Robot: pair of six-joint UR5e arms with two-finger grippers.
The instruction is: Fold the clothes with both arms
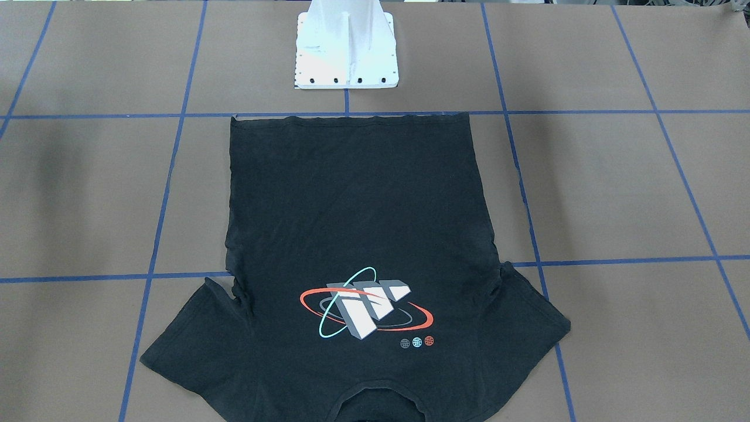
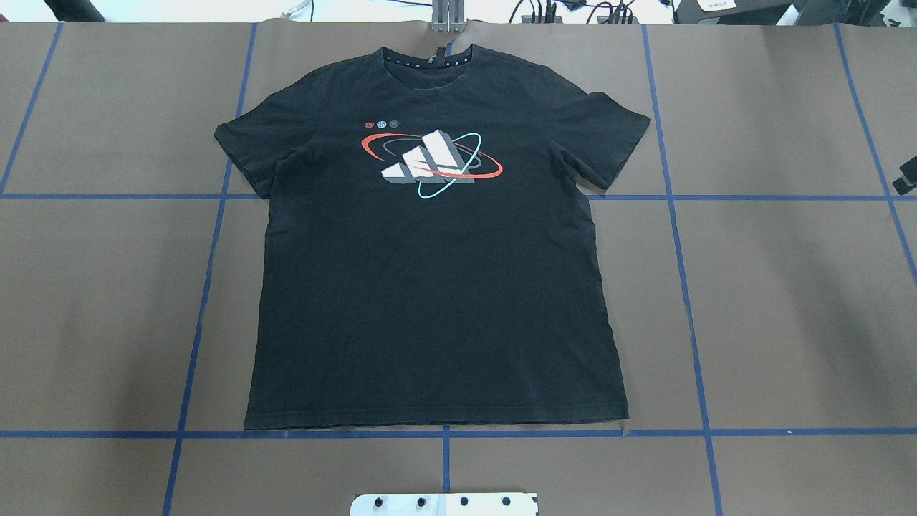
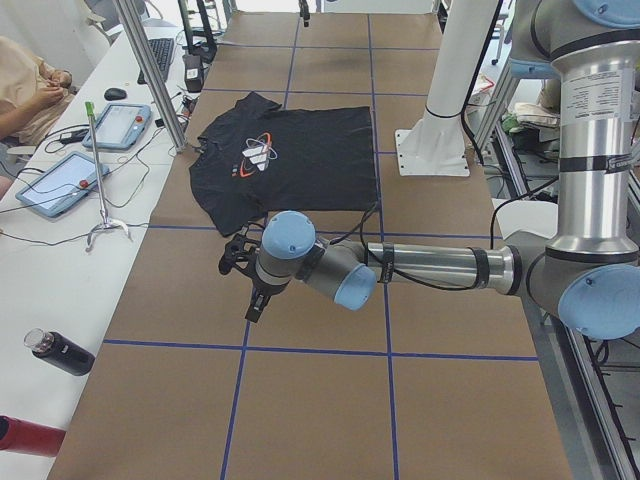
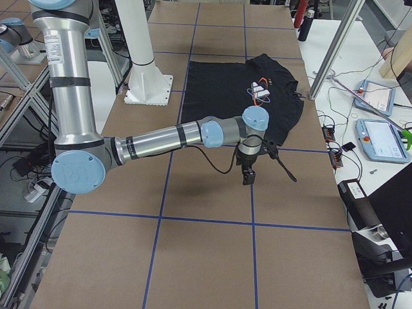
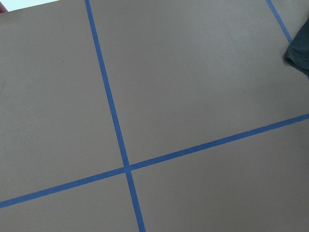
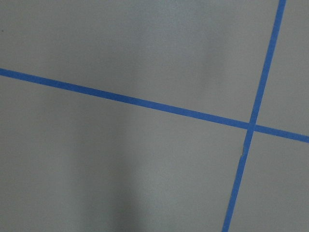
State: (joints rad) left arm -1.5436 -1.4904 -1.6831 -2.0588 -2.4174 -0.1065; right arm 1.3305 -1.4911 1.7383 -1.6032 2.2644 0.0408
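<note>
1 black cotton T-shirt (image 2: 430,287), flat, print up, few wrinkles, on brown paper bench (image 2: 788,322) | bare bench all round T-shirt | white pedestal (image 1: 345,53) just past its hem | 2 arms: left gripper (image 3: 248,285), right gripper (image 4: 250,174) above bench beyond T-shirt's sleeves | jaws: both open

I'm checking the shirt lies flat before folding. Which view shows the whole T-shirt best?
Overhead exterior: the T-shirt lies spread, sleeves, collar and hem in frame. Front-facing crops the collar; side views show it small and oblique; left wrist catches one edge; right wrist shows none.
</note>
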